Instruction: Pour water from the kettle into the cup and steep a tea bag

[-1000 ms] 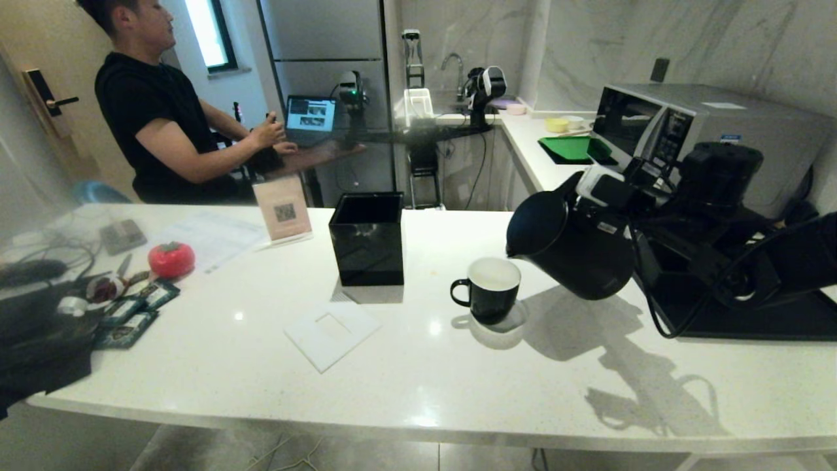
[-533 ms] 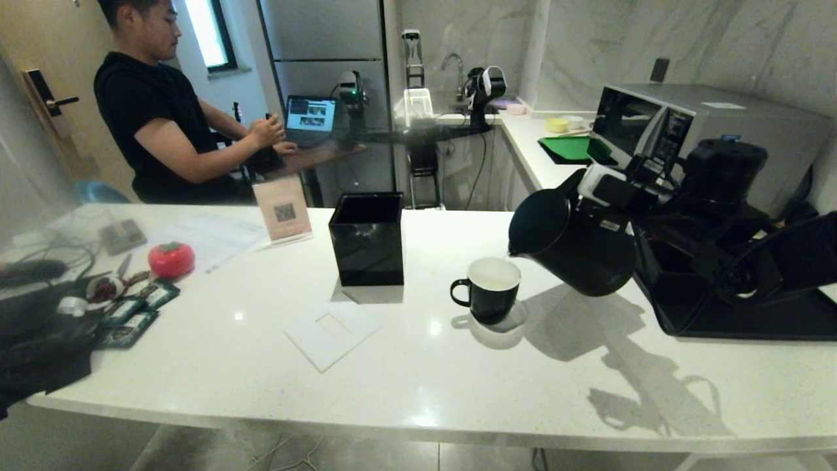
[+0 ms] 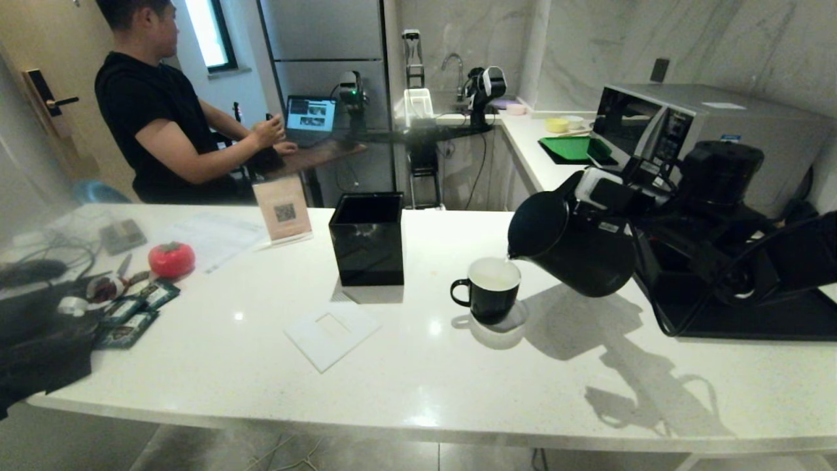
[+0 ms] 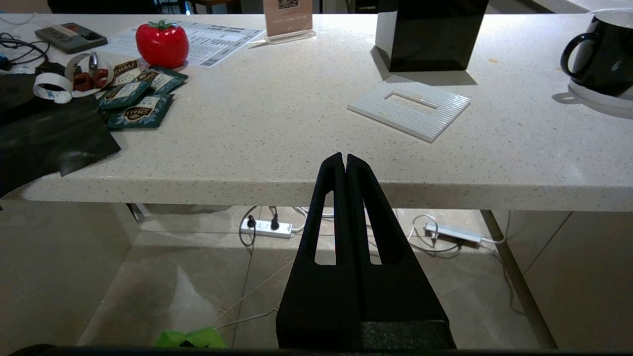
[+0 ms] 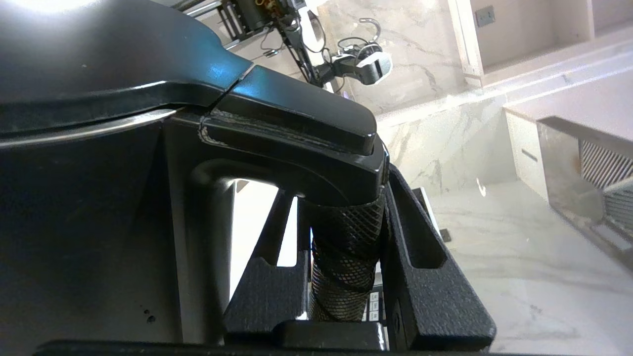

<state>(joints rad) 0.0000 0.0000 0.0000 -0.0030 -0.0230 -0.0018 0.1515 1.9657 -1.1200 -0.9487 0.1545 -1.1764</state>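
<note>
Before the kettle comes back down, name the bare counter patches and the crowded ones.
Bare: the white counter along its near edge, and between the white ribbed tile and the glossy black cup. Crowded: the left end, with dark foil sachets and a red tomato-shaped object.

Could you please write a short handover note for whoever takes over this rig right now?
Right claw: shut on the kettle's handle, kettle tilted with its spout over the cup.
Left claw: shut, empty, parked below the counter edge.
Cup stands on the counter, right of the black box.
Done: kettle lifted and tipped. Left: finish pouring, set the kettle down, steep a tea bag; no loose bag visible, only sachets at far left.
</note>
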